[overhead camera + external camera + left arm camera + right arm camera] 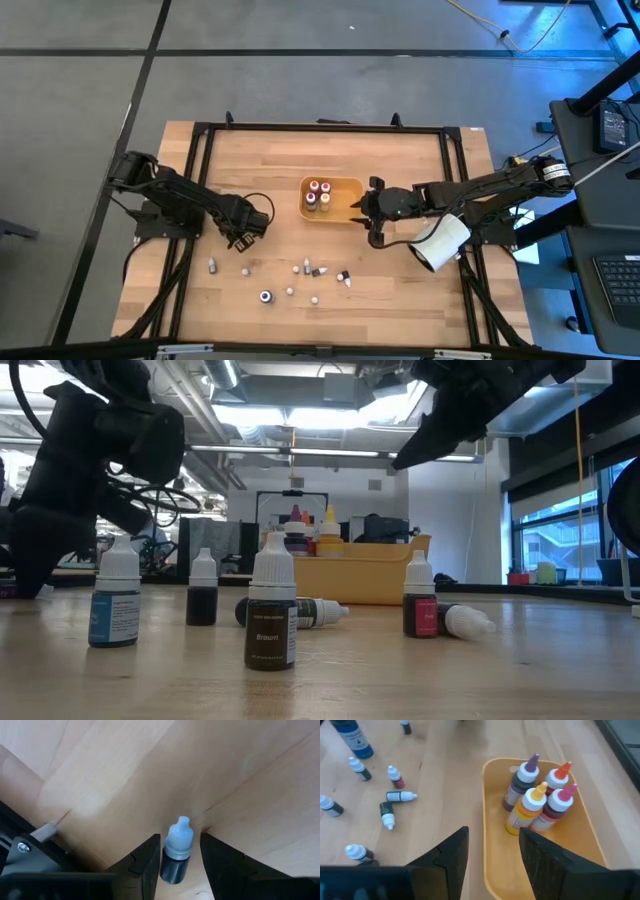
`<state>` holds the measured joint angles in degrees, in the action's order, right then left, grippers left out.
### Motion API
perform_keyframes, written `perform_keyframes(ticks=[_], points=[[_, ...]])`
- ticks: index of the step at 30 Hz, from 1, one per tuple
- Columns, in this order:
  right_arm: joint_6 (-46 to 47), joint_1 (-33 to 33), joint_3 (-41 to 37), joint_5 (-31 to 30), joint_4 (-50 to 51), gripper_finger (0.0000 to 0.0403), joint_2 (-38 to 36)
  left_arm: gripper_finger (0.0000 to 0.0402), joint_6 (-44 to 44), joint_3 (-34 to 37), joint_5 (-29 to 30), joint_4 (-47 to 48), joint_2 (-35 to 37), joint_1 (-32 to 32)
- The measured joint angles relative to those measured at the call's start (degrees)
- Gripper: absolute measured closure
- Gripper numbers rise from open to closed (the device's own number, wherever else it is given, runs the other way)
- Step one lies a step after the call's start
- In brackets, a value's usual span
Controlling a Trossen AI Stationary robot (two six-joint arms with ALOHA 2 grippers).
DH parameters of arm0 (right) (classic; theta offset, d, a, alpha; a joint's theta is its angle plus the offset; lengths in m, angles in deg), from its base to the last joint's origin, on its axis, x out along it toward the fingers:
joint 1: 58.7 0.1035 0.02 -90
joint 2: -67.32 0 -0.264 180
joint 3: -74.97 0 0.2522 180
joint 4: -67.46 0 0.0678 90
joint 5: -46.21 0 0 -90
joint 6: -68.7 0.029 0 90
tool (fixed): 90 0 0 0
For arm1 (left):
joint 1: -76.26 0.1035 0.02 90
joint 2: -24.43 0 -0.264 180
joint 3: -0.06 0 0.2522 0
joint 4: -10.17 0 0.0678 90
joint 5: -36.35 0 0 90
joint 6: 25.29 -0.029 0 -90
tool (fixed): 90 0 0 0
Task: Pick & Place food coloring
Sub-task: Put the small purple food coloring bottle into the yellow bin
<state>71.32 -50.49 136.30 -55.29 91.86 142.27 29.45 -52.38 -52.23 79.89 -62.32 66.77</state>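
The left hand (180, 857) has a small dark bottle (176, 852) with a pale cap between its two fingers (147, 865); the wrist view shows the fingers close on either side of it, and the bottle's base is inside the picture, and it is on the tabletop (260, 160), though whether upright or not cannot be told. From above, this hand (243, 238) hides that bottle altogether. Beyond the fingertips lies bare wood, with a dark frame bar off to one side.

The right hand (492, 852) hangs spread with nothing between its fingers, over the rim of the orange tray (490, 810). Just ahead of it, four larger bottles (540, 800) with purple, orange, yellow and pink tips stand bunched in the tray's far half; the near half is open floor. From above, the hand (374, 212) sits at the tray's (352, 184) right edge, and a white cylinder (438, 240) lies just behind it beside the arm.

The rest of the food coloring (300, 268) is scattered on the tabletop near the front edge, between the two hands and well apart from the tray. In the low view some stand upright, such as a brown one (271, 605) and a blue one (115, 605), and a few lie on their sides (300, 612); labels on most are too small to read. Wide bare wood lies between the scatter and the tray
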Motion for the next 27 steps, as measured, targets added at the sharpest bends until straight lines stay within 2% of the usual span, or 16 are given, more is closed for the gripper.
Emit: perform_keyframes(ticks=[3,8,13,15,18,23,27], points=[[-0.5,0.2,0.0,0.7,0.1,0.0226,0.0,0.0281,0.1,0.0,0.1,-0.3,-0.2,-0.5],[-2.6,0.3,0.0,1.1,0.2,0.0226,0.0,0.0329,0.2,0.1,0.3,-0.7,-0.2,-1.3],[-8.8,1.7,0.0,10.3,2.1,0.0226,0.0,0.0343,1.5,-0.2,1.0,-0.6,-0.2,-1.4],[-9.0,3.3,0.0,11.4,2.0,0.0226,0.0,0.0341,0.9,-0.9,1.1,-0.3,-0.4,-1.4],[-8.2,5.5,0.0,10.0,2.5,0.0226,0.0,0.0335,-0.9,-3.4,2.0,-0.7,-0.6,-1.4],[-6.1,9.3,0.4,1.9,5.0,0.0226,0.0,0.0339,-6.8,-9.5,5.0,-0.2,-0.5,-1.4],[-4.1,11.0,0.4,0.7,5.1,0.0226,0.0,0.0337,-13.7,-16.1,7.9,-0.5,-0.5,-1.3]])
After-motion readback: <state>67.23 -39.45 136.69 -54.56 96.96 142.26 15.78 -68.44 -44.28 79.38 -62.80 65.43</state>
